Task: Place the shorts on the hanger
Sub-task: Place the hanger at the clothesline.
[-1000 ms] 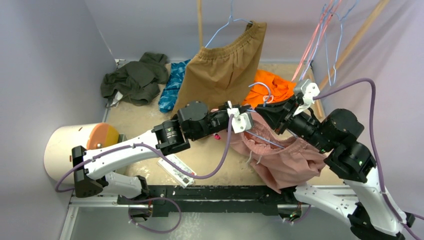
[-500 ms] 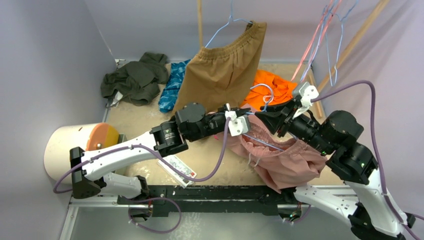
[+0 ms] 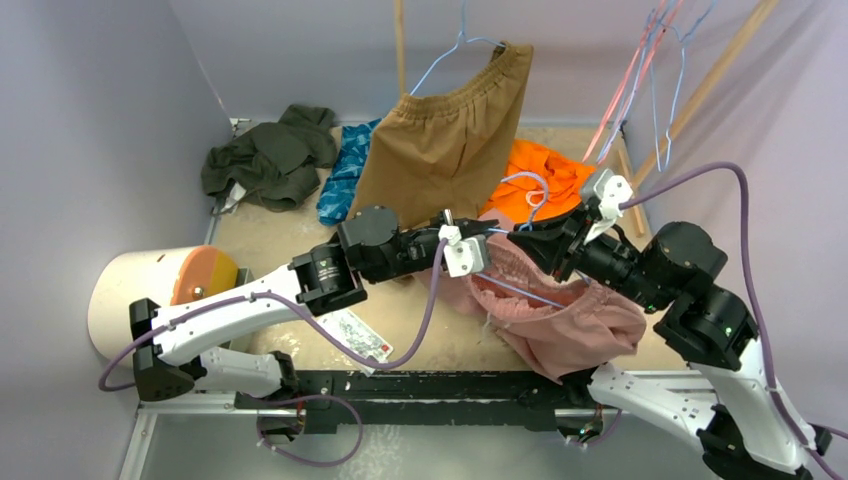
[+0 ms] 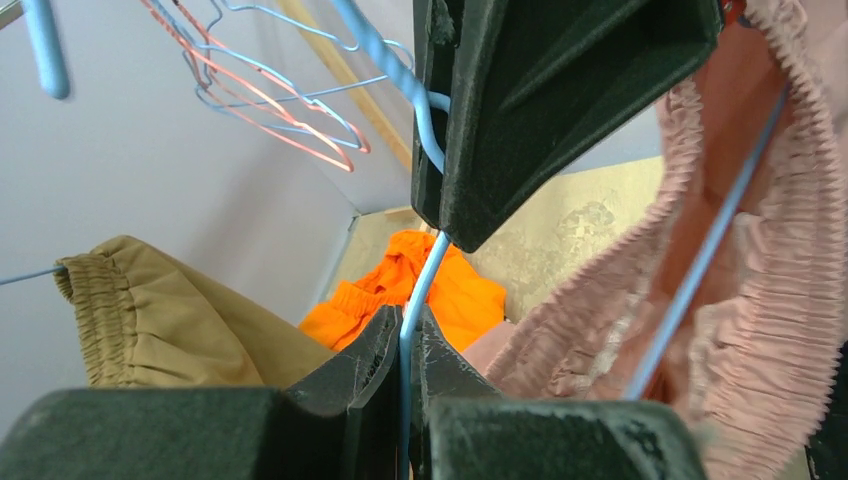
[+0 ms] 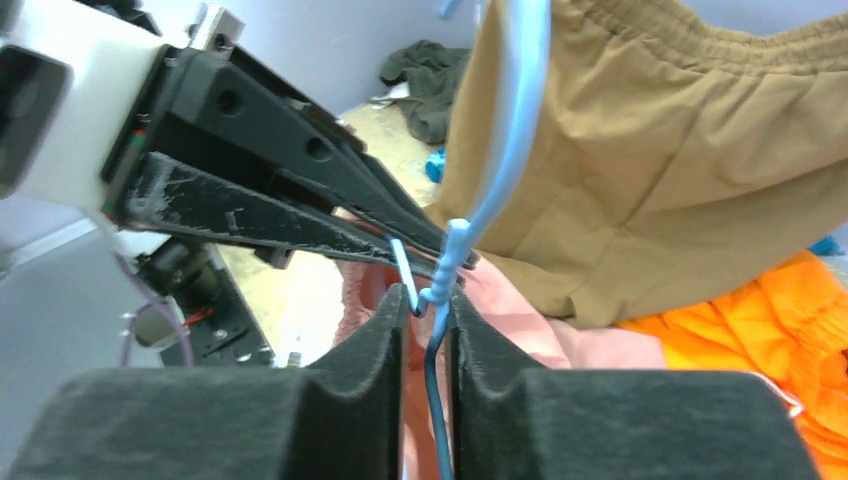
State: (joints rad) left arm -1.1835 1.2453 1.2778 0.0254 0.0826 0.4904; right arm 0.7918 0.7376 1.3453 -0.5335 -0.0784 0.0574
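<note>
Top external: the shorts (image 3: 575, 325) hang mid-table on the hanger (image 3: 522, 293), their low end over the table (image 3: 280, 250) near edge.
The left gripper (image 4: 405, 338) pinches the hanger's wire, and the right gripper (image 5: 428, 318) stands narrowly apart around it. The tan shorts (image 3: 450, 140) hang close behind.

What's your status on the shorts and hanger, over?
Left gripper shut on the hanger. Right gripper slightly parted around its neck. Waistband of the shorts around the hanger's bar, rest sagging. Tan shorts hang close behind.
</note>
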